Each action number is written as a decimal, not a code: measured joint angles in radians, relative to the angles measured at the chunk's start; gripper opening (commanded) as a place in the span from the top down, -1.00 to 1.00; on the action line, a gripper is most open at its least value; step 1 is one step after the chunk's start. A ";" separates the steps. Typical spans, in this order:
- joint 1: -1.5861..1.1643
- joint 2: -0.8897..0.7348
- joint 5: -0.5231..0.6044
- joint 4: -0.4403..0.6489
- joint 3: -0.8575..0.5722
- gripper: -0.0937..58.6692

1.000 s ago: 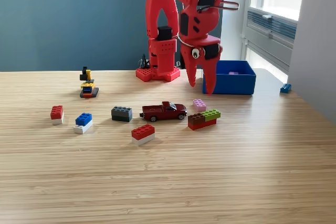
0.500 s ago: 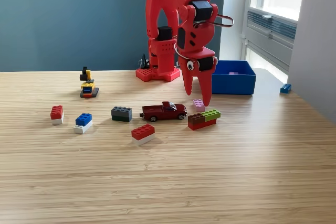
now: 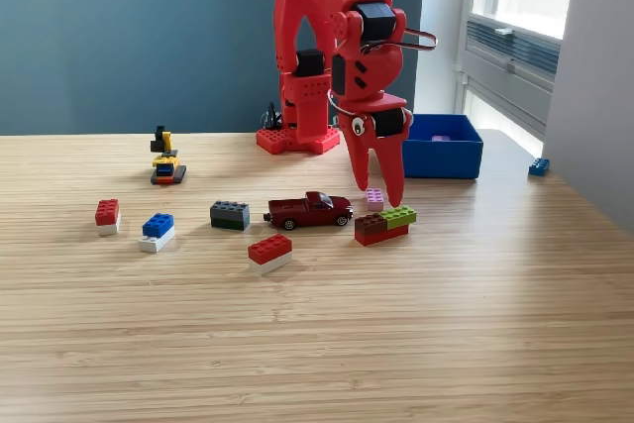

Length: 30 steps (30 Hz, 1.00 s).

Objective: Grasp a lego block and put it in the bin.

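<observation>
Bin (image 3: 442,158) behind bricks (image 3: 384,225) (view's right)

arm (image 3: 317,7) top cropped, bin (image 3: 441,158) contents unclear

No readable text

No word, number, brand or sign can be read on the arm (image 3: 337,47), the bricks, the toy car (image 3: 309,210) or the bin (image 3: 442,149); the brick studs are too small to show any lettering.
</observation>
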 measured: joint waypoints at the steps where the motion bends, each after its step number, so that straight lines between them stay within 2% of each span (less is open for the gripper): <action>1: 0.002 0.000 0.000 -0.002 0.000 -0.03; 6: 0.002 0.000 0.011 -0.006 0.000 0.01; 9: 0.002 0.000 0.014 -0.006 0.000 0.10; 11: 0.002 0.000 0.014 -0.006 0.000 0.23; 14: 0.002 0.000 0.014 -0.006 0.009 0.53; 21: 0.002 0.000 0.014 -0.006 0.043 0.86; 26: 0.002 0.002 0.015 -0.011 0.052 0.99; 30: 0.002 0.002 0.032 -0.012 0.052 0.99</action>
